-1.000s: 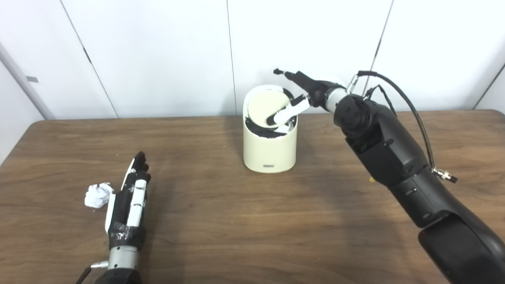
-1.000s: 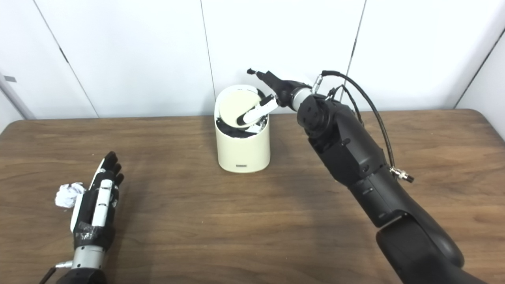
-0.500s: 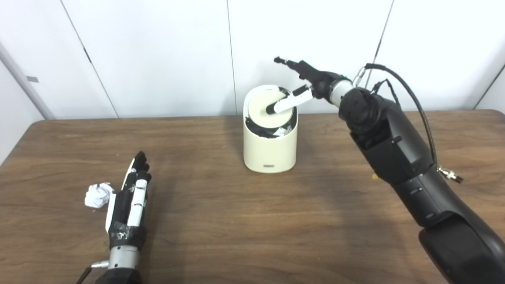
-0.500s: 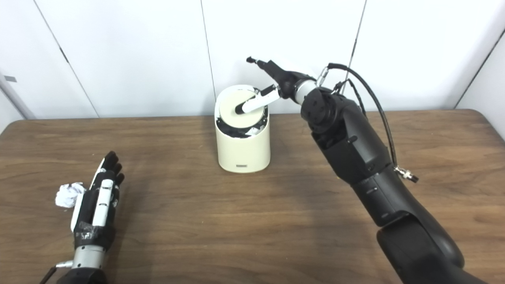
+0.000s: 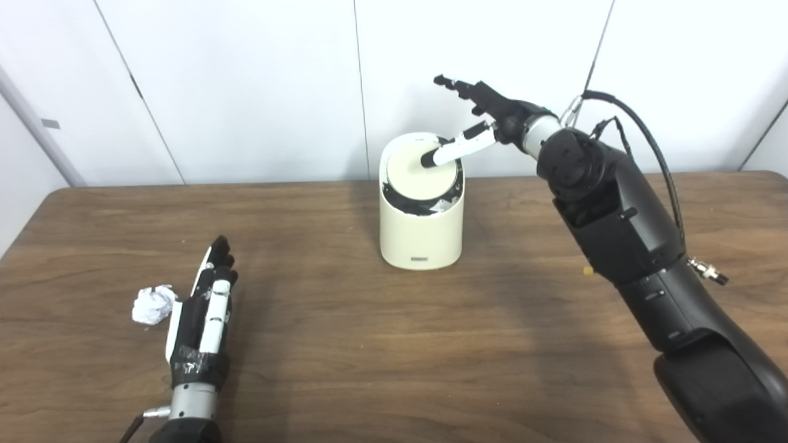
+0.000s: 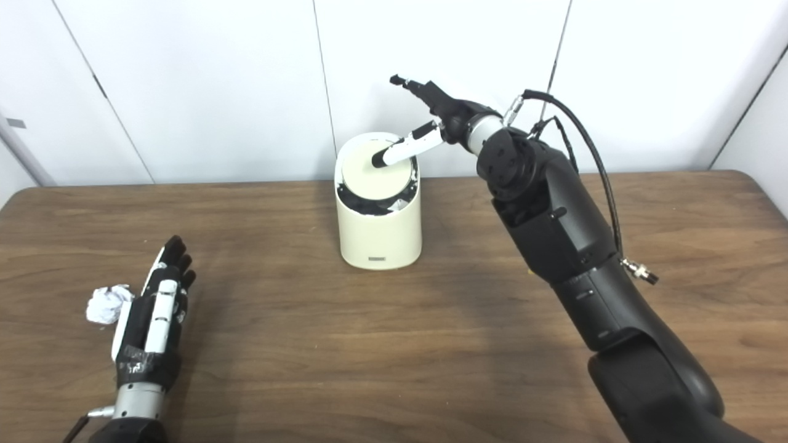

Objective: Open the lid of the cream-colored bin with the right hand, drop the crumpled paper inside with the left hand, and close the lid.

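Toward the far middle of the table [image 5: 345,344] stands the cream-colored bin [image 5: 421,231], with broad bare wood in front of it and to both sides. Its lid [image 5: 420,174] sits tilted in the mouth, a dark gap showing along the near rim. The right hand [image 5: 474,120] hovers just behind and right of the bin, spread wide and holding nothing; one white finger [image 5: 449,150] reaches down with its tip at the lid. Both views show much the same. Well left of the bin, about midway between front and back, the crumpled paper [image 6: 104,304] lies just beside the left hand [image 6: 151,323], which rests flat, fingers extended, gripping nothing.
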`<move>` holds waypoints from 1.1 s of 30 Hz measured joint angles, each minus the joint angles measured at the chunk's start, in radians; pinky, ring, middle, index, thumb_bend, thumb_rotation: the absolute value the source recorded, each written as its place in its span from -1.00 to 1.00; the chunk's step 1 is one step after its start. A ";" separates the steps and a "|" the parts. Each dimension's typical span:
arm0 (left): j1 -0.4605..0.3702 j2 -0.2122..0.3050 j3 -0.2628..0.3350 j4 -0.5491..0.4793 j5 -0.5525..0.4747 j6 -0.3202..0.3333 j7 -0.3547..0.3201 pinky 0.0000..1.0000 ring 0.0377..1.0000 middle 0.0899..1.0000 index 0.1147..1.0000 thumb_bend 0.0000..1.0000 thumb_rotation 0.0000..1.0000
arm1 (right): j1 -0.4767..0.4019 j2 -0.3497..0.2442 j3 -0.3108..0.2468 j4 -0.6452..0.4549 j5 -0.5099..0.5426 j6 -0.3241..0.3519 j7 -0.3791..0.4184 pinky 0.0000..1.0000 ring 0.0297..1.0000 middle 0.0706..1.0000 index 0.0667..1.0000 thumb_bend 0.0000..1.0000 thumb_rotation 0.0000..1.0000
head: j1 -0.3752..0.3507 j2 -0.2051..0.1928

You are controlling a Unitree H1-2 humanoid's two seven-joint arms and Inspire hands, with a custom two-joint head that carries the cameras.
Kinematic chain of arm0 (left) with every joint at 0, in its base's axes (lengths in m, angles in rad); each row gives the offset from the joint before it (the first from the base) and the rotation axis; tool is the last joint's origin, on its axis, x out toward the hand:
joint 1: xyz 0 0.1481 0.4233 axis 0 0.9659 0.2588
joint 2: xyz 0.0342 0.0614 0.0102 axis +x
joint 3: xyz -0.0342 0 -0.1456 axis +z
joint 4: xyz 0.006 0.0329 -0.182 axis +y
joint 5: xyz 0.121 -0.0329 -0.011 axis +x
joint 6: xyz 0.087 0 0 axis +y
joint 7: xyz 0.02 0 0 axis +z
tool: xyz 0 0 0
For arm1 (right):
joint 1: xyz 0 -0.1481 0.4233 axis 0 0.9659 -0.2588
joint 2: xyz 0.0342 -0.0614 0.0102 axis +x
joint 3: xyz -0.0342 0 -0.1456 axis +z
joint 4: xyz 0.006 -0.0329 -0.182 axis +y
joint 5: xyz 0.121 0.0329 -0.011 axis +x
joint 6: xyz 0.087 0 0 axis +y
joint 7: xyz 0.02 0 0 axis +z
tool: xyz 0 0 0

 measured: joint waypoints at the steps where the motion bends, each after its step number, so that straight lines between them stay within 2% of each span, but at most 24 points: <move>1: 0.000 0.000 0.000 0.000 0.000 0.000 0.000 1.00 1.00 0.98 0.94 -0.19 0.50 | 0.000 0.000 0.002 0.001 0.000 0.000 0.000 0.63 0.83 0.87 0.85 0.82 -0.13 | 0.000 0.000; 12: 0.000 -0.002 0.001 -0.001 0.001 0.000 0.005 1.00 0.99 0.97 0.93 -0.20 0.50 | 0.000 0.000 0.050 0.022 -0.012 0.000 0.002 0.71 0.86 0.87 0.85 0.85 -0.09 | 0.000 0.003; 17: 0.000 -0.002 0.001 -0.001 0.002 0.001 0.005 1.00 1.00 0.98 0.94 -0.14 0.48 | 0.000 0.001 0.060 0.043 -0.016 0.000 0.001 0.75 0.86 0.88 0.86 0.84 -0.11 | -0.002 0.003; 25: 0.000 -0.003 0.001 -0.002 0.006 0.001 0.011 1.00 1.00 0.99 0.94 -0.17 0.48 | 0.001 0.014 0.069 0.061 -0.017 -0.002 -0.002 0.84 0.90 0.89 0.87 0.80 -0.16 | -0.002 0.009; 33: 0.001 -0.003 0.001 -0.003 0.005 0.001 0.011 1.00 0.99 0.98 0.94 -0.18 0.50 | 0.006 0.014 0.074 0.086 -0.017 -0.010 -0.013 0.80 0.89 0.88 0.86 0.82 -0.17 | -0.002 0.011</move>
